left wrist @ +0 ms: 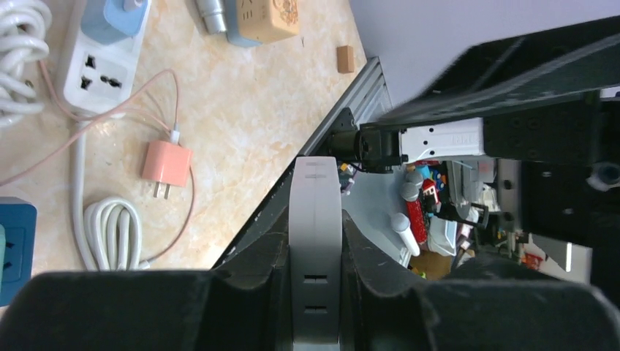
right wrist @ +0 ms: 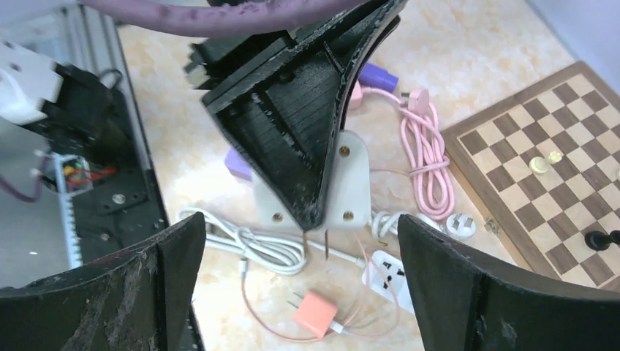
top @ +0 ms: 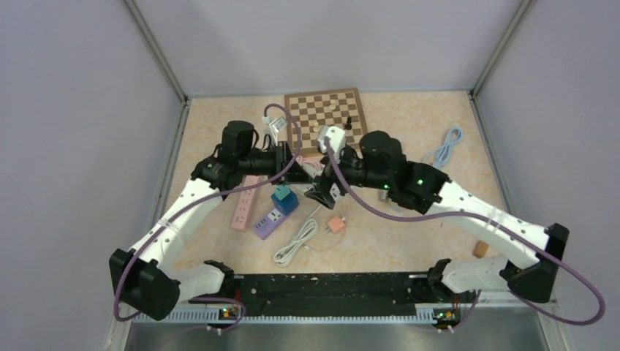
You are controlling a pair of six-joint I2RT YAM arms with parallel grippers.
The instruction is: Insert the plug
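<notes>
My left gripper (left wrist: 316,241) is shut on a flat white plug (left wrist: 316,219) and holds it above the table. In the right wrist view the plug (right wrist: 351,183) sits between the left gripper's black fingers (right wrist: 292,131), its two metal prongs pointing down over a white cable. A white power strip (right wrist: 391,274) with open sockets lies just right of and below the prongs; it also shows in the left wrist view (left wrist: 102,69). My right gripper (right wrist: 300,227) is open wide and empty, facing the held plug. In the top view both grippers, left (top: 311,175) and right (top: 327,191), meet at mid-table.
An orange charger (right wrist: 316,313) with a thin pink cord and a coiled white cable (right wrist: 248,245) lie below the plug. A pink strip (top: 241,208), a purple strip (top: 269,223) and a blue cube (top: 285,199) lie to the left. A chessboard (top: 325,113) is behind.
</notes>
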